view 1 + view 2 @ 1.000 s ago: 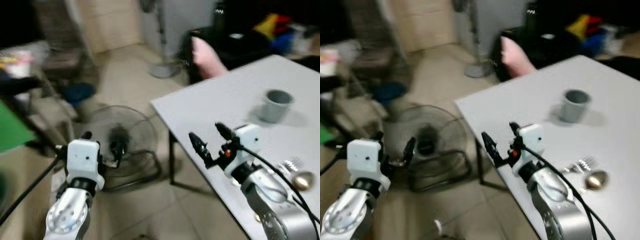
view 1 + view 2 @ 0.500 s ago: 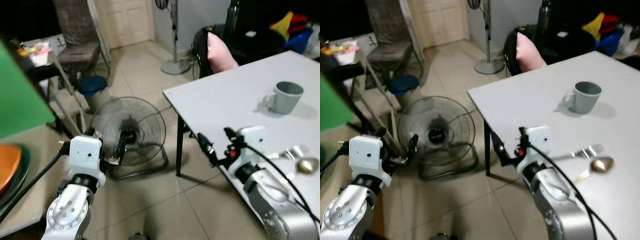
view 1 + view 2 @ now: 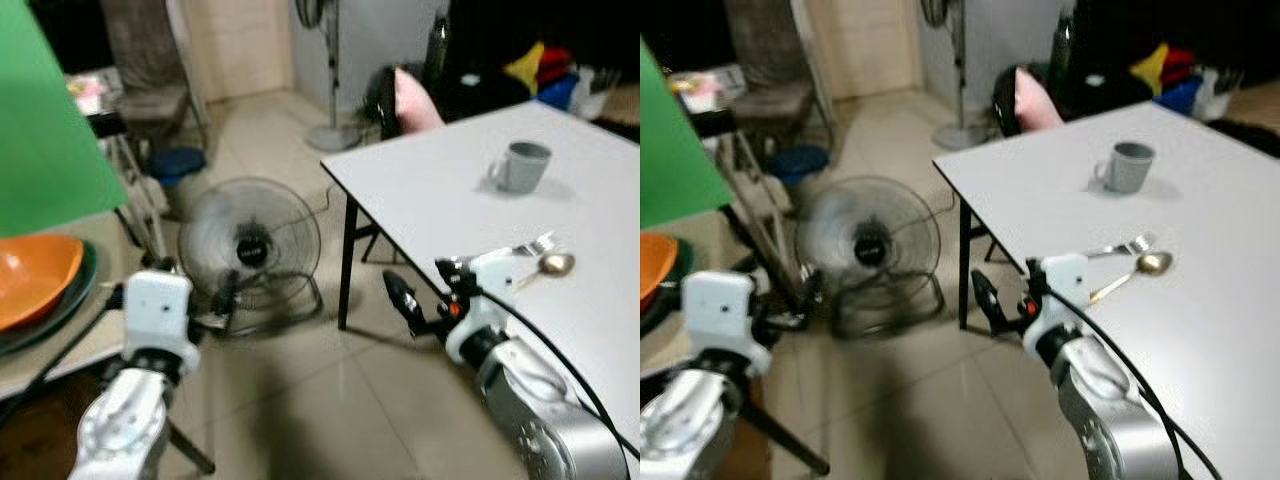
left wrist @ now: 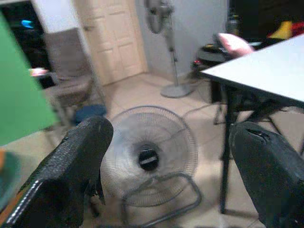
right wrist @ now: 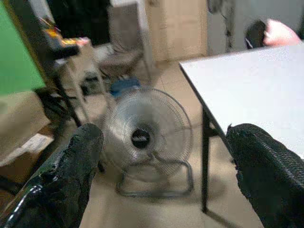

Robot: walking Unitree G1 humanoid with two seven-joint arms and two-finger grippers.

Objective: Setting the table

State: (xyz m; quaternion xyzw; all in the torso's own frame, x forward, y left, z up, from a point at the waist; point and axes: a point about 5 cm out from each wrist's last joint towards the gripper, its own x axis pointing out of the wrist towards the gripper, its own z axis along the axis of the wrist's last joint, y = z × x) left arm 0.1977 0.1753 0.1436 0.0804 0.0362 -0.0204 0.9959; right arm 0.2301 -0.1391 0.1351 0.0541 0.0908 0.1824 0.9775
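While the head views are soft with blur, small details stay hard to read.
Hidden or cut off: the white worktop point(image 3: 470, 190) runs out of frame past its far and right edges; the orange bowl point(image 3: 35, 275) is cropped at the picture's side, resting on a dark green plate point(image 3: 60, 310) whose rim alone shows.
Hard to make out: the fork point(image 3: 1118, 246) and the gold spoon point(image 3: 1135, 270) are blurred streaks; whether they touch each other cannot be told.
Left tool point(image 4: 166, 175): fingers point(image 4: 71, 171) spread wide, nothing between them, touching nothing; it hangs off the worktop's near corner, on the side of the floor fan point(image 3: 250, 245).
Right tool point(image 5: 166, 180): fingers point(image 5: 266, 166) likewise wide apart and empty, held in the air just off the worktop's near edge, close to the corner leg.
Grey mug point(image 3: 522, 166): upright on the worktop, well back from the near edge, handle toward the corner.
Cutlery: on the worktop between the mug and the right arm, fork just beyond the spoon.
Bowl and plate: on a low surface well apart from the worktop, left of the fan.
Pink cushion point(image 3: 412, 100): on a dark chair behind the worktop's far corner.
Green board point(image 3: 50, 130): above the bowl.
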